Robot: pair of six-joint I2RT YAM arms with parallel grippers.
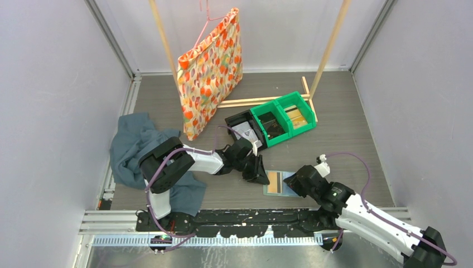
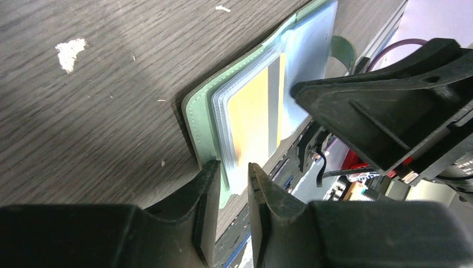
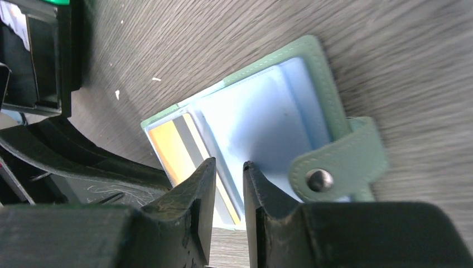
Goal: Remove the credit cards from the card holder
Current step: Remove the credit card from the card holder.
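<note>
- The card holder (image 1: pixel 277 182) lay open on the counter (image 1: pixel 346 139), near the front edge between the two arms
- A yellow card (image 2: pixel 251 111) with a grey stripe sat in its clear sleeves, beside the pale blue panel (image 3: pixel 262 117)
- The left tool (image 2: pixel 233 167) stood at the sleeved edge, fingers a narrow gap apart with a sleeve corner between them; whether it was clamped I could not tell
- The right tool (image 3: pixel 228 164) hung over the blue panel, near the snap strap (image 3: pixel 334 162), fingers nearly together; a grip could not be told
- Green bins (image 1: pixel 281 120) stood further back
</note>
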